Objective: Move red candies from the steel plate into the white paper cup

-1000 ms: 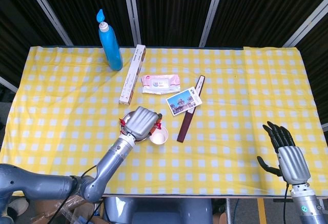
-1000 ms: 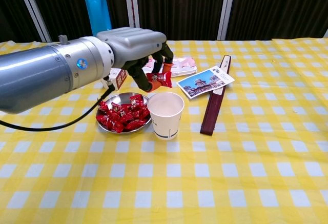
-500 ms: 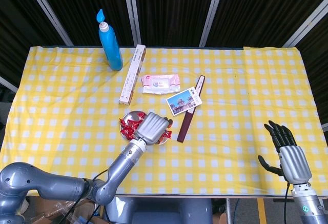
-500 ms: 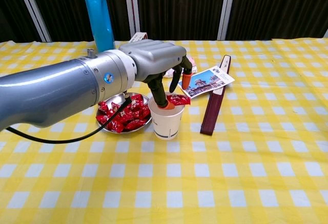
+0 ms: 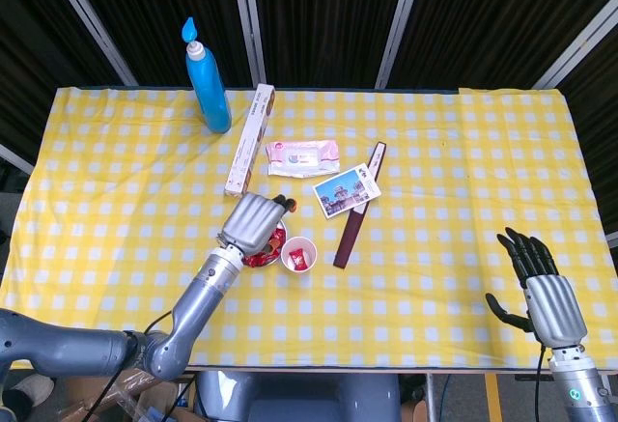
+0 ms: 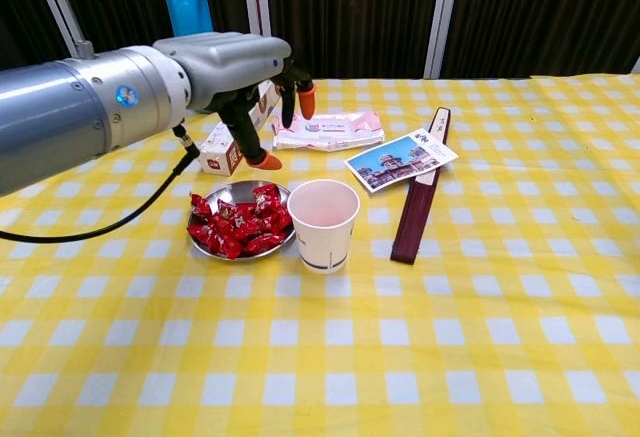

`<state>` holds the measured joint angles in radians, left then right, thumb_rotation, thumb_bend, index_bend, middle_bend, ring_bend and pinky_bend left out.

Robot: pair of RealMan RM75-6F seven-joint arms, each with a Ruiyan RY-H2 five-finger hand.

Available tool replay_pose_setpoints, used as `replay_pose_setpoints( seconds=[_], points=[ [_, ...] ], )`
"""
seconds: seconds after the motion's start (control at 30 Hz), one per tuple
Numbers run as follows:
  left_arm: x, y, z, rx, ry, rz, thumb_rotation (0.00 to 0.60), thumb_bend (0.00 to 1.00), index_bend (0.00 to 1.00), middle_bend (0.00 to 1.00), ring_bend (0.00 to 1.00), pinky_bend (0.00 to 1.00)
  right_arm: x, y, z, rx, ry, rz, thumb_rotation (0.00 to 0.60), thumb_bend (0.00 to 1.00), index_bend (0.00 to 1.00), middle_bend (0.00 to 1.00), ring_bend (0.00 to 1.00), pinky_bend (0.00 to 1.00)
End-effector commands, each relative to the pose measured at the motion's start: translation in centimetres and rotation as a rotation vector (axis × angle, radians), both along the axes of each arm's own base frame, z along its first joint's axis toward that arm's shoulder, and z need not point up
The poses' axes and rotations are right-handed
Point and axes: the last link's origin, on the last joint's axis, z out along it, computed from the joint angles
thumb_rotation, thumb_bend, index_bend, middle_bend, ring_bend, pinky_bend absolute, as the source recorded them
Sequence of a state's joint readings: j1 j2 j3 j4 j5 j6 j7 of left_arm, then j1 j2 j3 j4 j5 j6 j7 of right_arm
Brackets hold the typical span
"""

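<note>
The yellow checked table bore steel plate; paper cup; blue bottle; long box; wipes pack; postcard; dark case.

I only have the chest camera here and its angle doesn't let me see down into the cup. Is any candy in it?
Observer: Yes. The head view looks straight down into the white paper cup, and one red candy lies at the bottom.
Operator: My right hand isn't in my picture at all. Where is it?
Observer: The right hand is at the table's near right corner, far from the cup, with its fingers spread and nothing in them.
Operator: Is my left hand over the plate?
Observer: From above, the left hand covers most of the steel plate. Only a few plate candies show beside it, on the cup's side.
</note>
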<state>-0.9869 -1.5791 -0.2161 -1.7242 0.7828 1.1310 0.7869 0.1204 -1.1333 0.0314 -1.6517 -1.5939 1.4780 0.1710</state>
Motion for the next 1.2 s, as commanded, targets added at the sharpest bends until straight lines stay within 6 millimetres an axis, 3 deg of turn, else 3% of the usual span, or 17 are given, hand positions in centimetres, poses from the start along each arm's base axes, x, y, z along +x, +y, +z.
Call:
replay_pose_setpoints(
  seconds=[0.03, 0.2, 0.3, 0.63, 1.2],
  points=[
    [-1.5, 0.0, 0.4, -0.008, 0.041, 0.032, 0.600, 0.19, 0.30, 0.34, 0.85, 0.92, 0.0, 0.0, 0.0, 0.001, 0.000, -0.001, 0.600, 0.39, 0.00, 0.00, 0.00, 0.00],
    [-4.6, 0.0, 0.4, -0.048, 0.153, 0.119, 0.600, 0.17, 0.29, 0.32, 0.85, 0.92, 0.0, 0.0, -0.1, 0.005, 0.003, -0.001, 0.600, 0.39, 0.00, 0.00, 0.00, 0.00],
    [-5.3, 0.0, 0.0, -0.069, 0.185, 0.144, 0.600, 0.17, 0.29, 0.31, 0.85, 0.92, 0.0, 0.0, -0.1, 0.004, 0.003, -0.001, 0.600, 0.39, 0.00, 0.00, 0.00, 0.00],
    [-5.9, -0.2, -2.2, -0.096, 0.297, 0.103, 0.600, 0.17, 0.29, 0.33, 0.85, 0.92, 0.0, 0.0, 0.1, -0.002, -0.003, -0.002, 0.600, 0.39, 0.00, 0.00, 0.00, 0.00],
    [-6.9, 0.6, -2.0, -0.143, 0.356, -0.225, 0.600, 0.17, 0.31, 0.30, 0.85, 0.92, -0.1, -0.1, 0.1, -0.005, -0.003, -0.008, 0.600, 0.39, 0.00, 0.00, 0.00, 0.00]
  ],
)
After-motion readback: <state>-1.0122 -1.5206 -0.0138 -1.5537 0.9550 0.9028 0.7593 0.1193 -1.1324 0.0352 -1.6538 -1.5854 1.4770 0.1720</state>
